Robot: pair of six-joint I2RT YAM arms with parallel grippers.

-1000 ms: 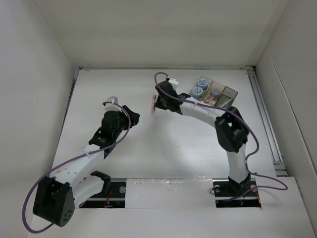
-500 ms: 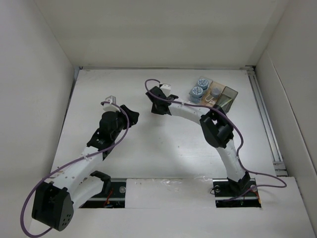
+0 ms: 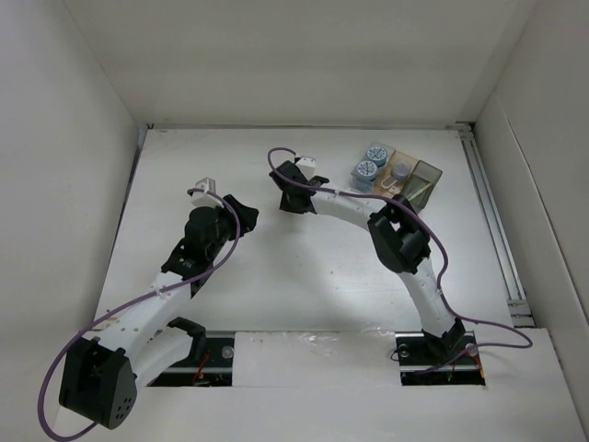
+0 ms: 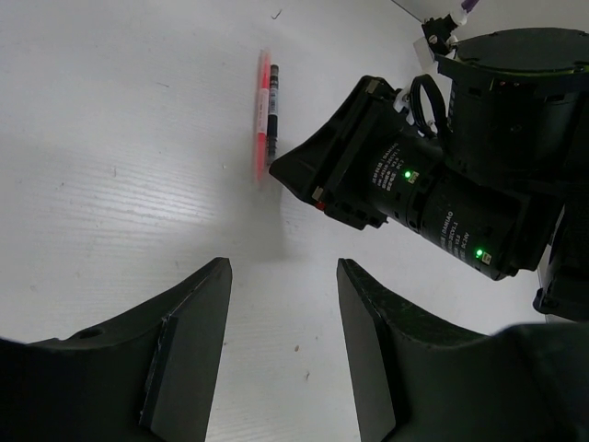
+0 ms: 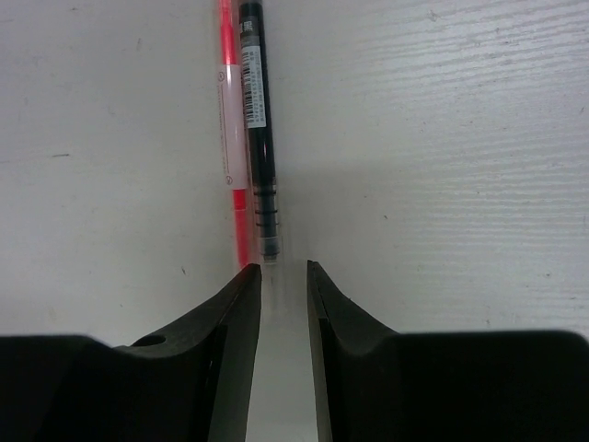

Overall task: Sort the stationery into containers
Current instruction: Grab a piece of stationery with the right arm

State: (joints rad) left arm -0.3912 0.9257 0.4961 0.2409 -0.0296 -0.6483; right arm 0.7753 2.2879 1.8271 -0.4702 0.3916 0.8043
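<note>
A thin red stick and a dark slim stick lie side by side on the white table. My right gripper is low over them, jaws a narrow gap apart with nothing between them; the dark stick's tip lies just ahead of the fingertips. In the left wrist view the sticks lie beyond my open, empty left gripper, with the right gripper at their near end. The containers stand at the back right, holding blue-grey discs. The top view hides the sticks.
The arms meet near the table's middle: left gripper a short way left of the right gripper. White walls close in the table on the left, back and right. A rail runs along the right edge.
My right gripper has moved down over the sticks; the red stick seen in the top view a second ago is now hidden beneath it. The left arm has barely moved.
</note>
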